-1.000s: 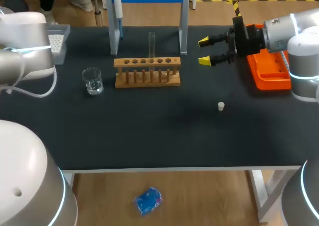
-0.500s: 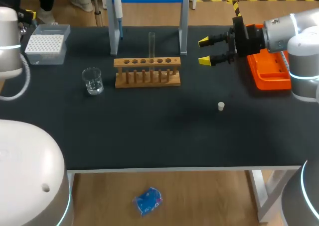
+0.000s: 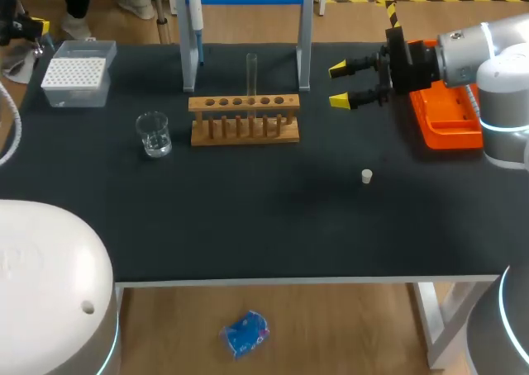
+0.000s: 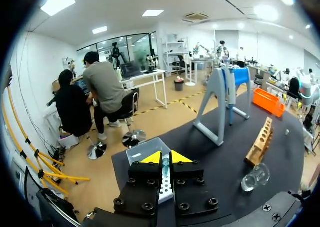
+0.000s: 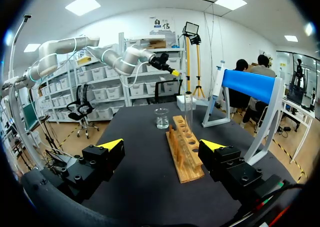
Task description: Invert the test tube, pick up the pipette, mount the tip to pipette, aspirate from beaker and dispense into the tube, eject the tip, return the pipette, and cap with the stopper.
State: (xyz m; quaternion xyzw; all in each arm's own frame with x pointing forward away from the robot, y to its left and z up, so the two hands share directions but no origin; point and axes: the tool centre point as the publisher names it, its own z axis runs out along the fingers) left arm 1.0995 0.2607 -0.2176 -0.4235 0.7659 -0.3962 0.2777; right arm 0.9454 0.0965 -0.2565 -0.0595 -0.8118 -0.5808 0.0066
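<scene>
Two grippers sit far apart, at opposite ends of the black table [image 3: 273, 226]. The left gripper [image 4: 165, 158] hovers over the table's far left corner, clenched, with only a narrow slit between its yellow tips. Just under and ahead of it lies the clear tip box [image 4: 143, 150] with its white grid of tips. In the head view that tip box [image 3: 76, 79] rests near the table's left edge.

The right gripper [image 3: 347, 84] is released, its jaws spread wide and grasping nothing. It hangs just right of the wooden test tube rack [image 3: 244, 119] and points toward it. In the right wrist view the rack [image 5: 185, 159] runs away from the fingers, lying ahead and between them.

The test tube [image 3: 251, 73] stands upright in the rack, in the fourth hole from the left. The glass beaker [image 3: 154, 134] sits just left of the rack, near the front of it. Behind the rack stands the pipette stand [image 3: 304, 36] with its blue top. The pipette [image 3: 197, 16] hangs by the stand's left upright. A small white stopper [image 3: 367, 175] lies alone on the table, nearer the front edge and well apart from the rack. An orange tray [image 3: 446, 119] rests at the table's right edge, under the right arm [image 3: 488, 53].
</scene>
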